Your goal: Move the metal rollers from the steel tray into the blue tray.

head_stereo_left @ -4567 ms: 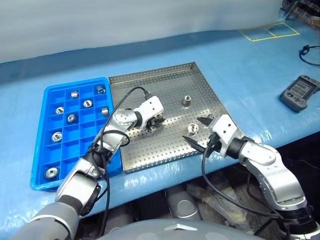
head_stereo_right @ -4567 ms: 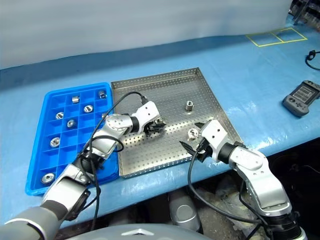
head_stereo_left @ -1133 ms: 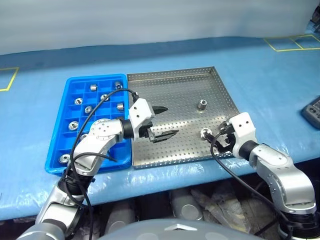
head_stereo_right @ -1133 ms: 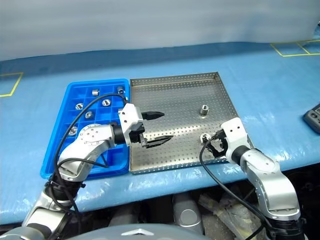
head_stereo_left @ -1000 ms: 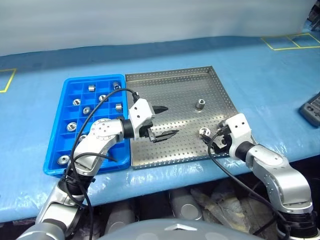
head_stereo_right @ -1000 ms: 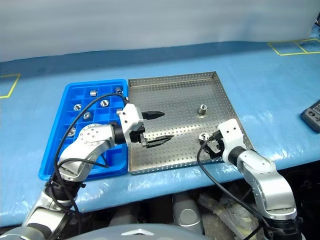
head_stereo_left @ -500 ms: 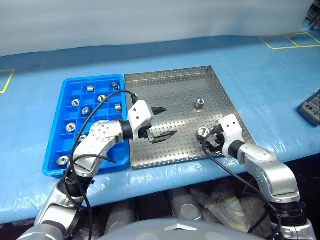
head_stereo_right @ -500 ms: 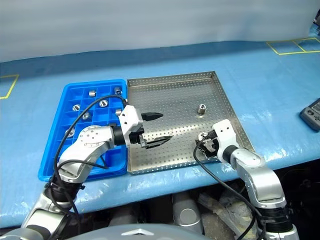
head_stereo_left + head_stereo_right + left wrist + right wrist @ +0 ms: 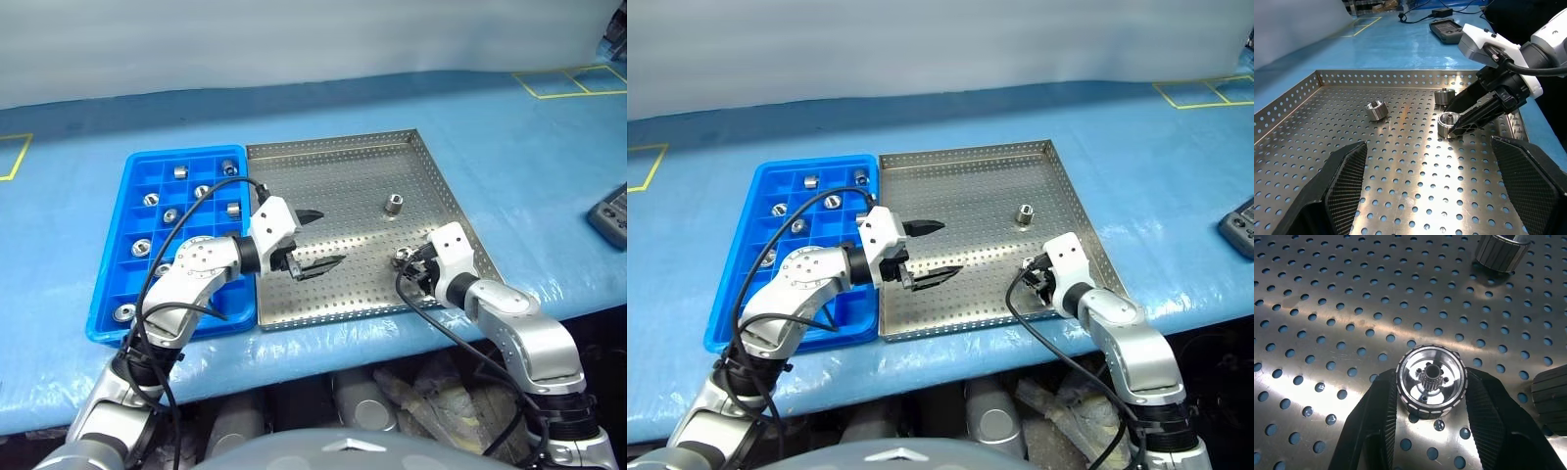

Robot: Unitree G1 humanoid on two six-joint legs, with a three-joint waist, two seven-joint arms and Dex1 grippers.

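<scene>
My right gripper [image 9: 1431, 396] is low over the steel tray [image 9: 343, 176], close to its right rim and toward the near right corner, with both fingers pressed against the sides of one metal roller [image 9: 1431, 387]. That roller stands on end on the perforated floor: a short shiny cylinder with a ribbed outer wall, a flat face with small holes and a toothed hub round its central bore. Between my fingers and the low right rim there is only a narrow strip of floor.

Two more rollers are on the same tray. One [image 9: 393, 205] stands alone toward the far right part, well apart from my grip; another [image 9: 1444, 96] sits just beyond the held one, near the right rim. The middle of the tray and its whole far left quarter are bare holes and metal.

My left gripper [image 9: 315, 240] hangs over the left half of the steel tray, near its left rim, fingers spread wide with nothing between them.

The blue tray [image 9: 108, 304] lies against the steel tray's left rim, edge to edge. Several of its square compartments each hold one roller [image 9: 142, 247]; the others are bare.
</scene>
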